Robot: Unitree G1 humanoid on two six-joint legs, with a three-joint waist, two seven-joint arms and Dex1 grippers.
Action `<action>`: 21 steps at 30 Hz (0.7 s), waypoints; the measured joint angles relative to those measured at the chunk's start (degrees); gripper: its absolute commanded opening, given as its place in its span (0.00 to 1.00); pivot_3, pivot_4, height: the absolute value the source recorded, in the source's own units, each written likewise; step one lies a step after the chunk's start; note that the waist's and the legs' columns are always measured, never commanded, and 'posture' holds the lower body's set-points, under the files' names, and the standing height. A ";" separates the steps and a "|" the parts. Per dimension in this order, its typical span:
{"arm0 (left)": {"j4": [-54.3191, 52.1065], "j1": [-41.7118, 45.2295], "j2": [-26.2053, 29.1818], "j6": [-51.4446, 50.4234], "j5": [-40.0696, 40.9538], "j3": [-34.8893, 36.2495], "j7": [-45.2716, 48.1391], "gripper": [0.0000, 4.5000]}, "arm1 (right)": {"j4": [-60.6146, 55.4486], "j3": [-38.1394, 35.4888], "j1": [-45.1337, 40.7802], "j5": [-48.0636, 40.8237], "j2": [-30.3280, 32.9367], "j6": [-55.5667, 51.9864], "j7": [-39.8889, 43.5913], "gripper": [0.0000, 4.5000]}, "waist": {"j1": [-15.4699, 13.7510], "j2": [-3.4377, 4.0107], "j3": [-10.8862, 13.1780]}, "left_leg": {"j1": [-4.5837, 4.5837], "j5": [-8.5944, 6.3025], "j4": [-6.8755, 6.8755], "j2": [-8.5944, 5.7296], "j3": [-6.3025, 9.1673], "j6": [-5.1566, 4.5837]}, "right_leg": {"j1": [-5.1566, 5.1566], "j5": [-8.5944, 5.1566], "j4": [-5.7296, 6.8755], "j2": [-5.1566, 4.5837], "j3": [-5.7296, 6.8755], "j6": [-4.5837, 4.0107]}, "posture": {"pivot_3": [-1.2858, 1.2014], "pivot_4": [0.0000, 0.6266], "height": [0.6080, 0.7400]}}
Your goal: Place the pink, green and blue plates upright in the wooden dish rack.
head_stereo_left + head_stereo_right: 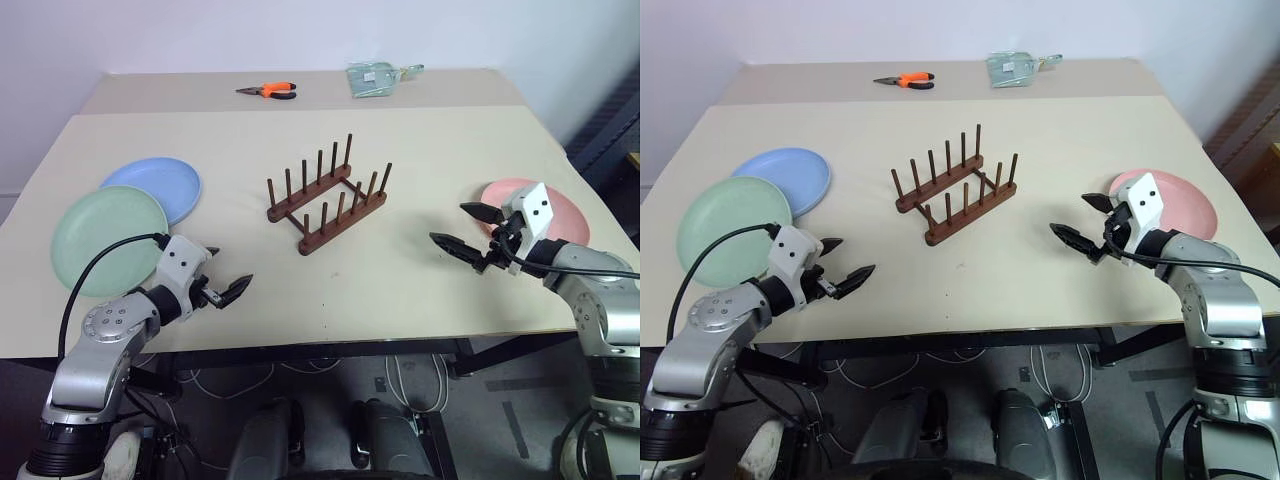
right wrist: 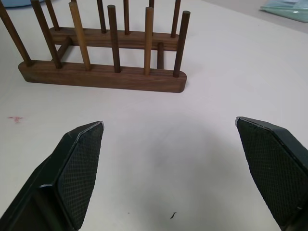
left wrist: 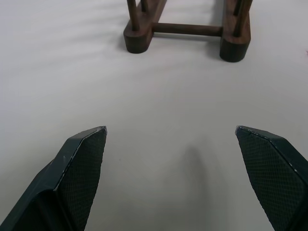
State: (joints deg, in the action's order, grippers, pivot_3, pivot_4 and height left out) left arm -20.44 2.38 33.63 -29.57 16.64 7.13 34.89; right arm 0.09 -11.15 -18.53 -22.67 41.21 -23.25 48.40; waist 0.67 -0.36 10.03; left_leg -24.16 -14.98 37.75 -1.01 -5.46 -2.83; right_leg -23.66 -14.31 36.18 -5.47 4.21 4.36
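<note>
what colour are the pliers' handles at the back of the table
Orange; the pliers show best in the left eye view.

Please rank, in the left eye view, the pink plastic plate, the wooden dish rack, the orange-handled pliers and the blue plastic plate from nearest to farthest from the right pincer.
1. Pink plastic plate: just behind the right pincer.
2. Wooden dish rack: table centre.
3. Orange-handled pliers: far edge.
4. Blue plastic plate: far left.

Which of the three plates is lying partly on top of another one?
The green plate: its far rim overlaps the blue plate behind it. The pink plate lies alone on the right.
</note>
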 measured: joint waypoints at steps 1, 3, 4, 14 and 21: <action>0.00 0.08 -0.14 0.00 -0.09 -0.37 -0.19 0.98 | 0.01 0.27 -0.16 0.06 -0.19 0.06 -0.17 1.00 | 0.01 0.00 0.00 | 0.00 0.00 0.00 0.00 0.00 0.00 | 0.00 0.00 0.00 0.00 0.00 0.00 | 0.52 0.24 1.00; 0.00 0.14 -0.28 0.01 -0.22 -1.20 -0.38 0.98 | 0.08 0.89 -0.39 0.18 -0.49 0.29 -0.32 1.00 | 0.01 0.00 0.00 | 0.00 0.00 0.00 0.00 0.00 0.00 | 0.00 0.00 0.00 0.00 0.00 0.00 | 0.52 0.24 1.00; -0.01 0.13 -0.45 0.01 -0.24 -1.37 -0.54 0.98 | 0.10 1.22 -0.53 0.35 -0.67 0.40 -0.39 1.00 | 0.01 0.00 0.00 | 0.00 0.00 0.00 0.00 0.00 0.00 | 0.00 0.00 0.00 0.00 0.00 0.00 | 0.52 0.24 1.00; -4.58 0.26 -1.09 -2.70 0.25 -2.61 -2.50 0.98 | -1.00 4.54 -1.53 0.15 -2.23 -1.11 0.71 1.00 | -0.07 0.00 0.00 | -0.01 0.00 0.00 0.00 0.00 -0.02 | 0.00 0.00 -0.01 0.00 0.00 0.00 | 0.52 0.24 1.00; -2.99 5.92 -5.12 -5.39 -1.49 -9.19 -5.02 0.98 | -8.93 10.25 4.83 0.99 -6.42 -2.83 -1.80 1.00 | -0.12 0.01 -0.01 | -0.03 0.01 0.03 -0.02 0.00 -0.07 | 0.00 0.01 0.00 0.00 0.00 0.01 | 0.52 0.24 1.00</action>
State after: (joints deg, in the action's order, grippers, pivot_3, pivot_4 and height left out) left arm -23.42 8.30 28.52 -34.97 15.14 -2.06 29.88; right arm -8.84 -0.90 -13.69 -21.68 34.80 -26.08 46.60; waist 0.55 -0.35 10.02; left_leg -24.20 -14.97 37.78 -1.03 -5.46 -2.90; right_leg -23.67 -14.31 36.18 -5.47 4.21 4.38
